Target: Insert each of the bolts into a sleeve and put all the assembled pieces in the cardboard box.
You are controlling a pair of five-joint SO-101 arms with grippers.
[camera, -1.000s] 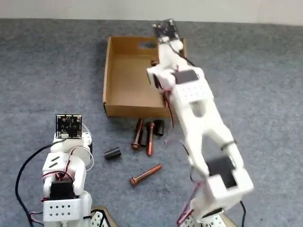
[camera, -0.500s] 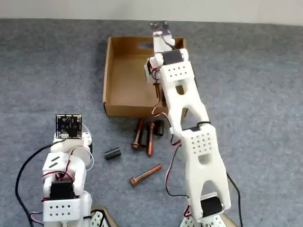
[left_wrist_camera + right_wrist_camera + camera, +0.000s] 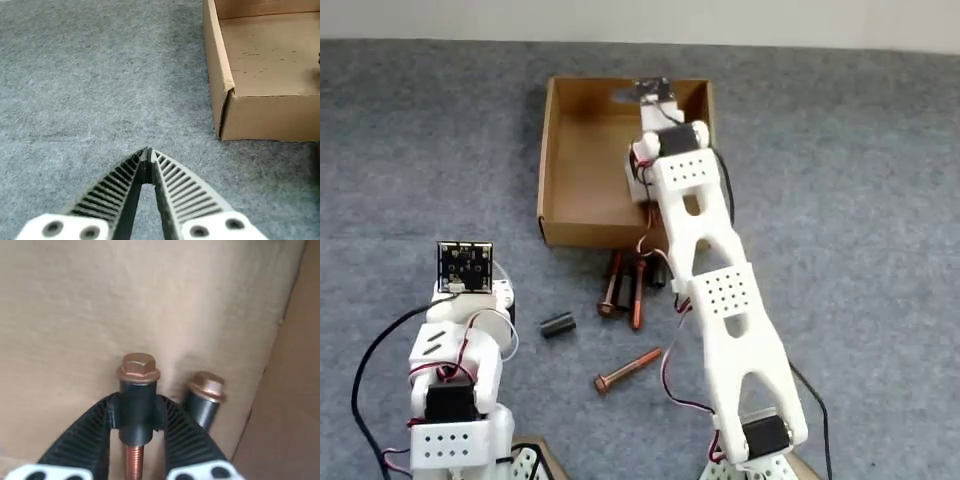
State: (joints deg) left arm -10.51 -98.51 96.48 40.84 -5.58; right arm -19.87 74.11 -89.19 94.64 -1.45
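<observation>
Right fingers (image 3: 87, 432) clamp sleeved bolt (image 3: 135, 400); second assembly (image 3: 204, 397) beside, box wall (image 3: 287, 390) near.

We take this for a robotics lab bench, not a home or a shop. At the near edge of the table (image 3: 420, 130), which is covered in grey carpet-like felt, stand a left arm (image 3: 455, 370) and a right arm (image 3: 720, 300) of white printed plastic, with bare servo motors, loose wires (image 3: 670, 375) and an uncased circuit board (image 3: 466, 266). Workshop hardware lies between them: a copper-coloured bolt (image 3: 628, 370), a black sleeve (image 3: 557, 324), and farther off a plain cardboard box (image 3: 545, 160). A pale wall (image 3: 520, 18) closes the far side.
</observation>
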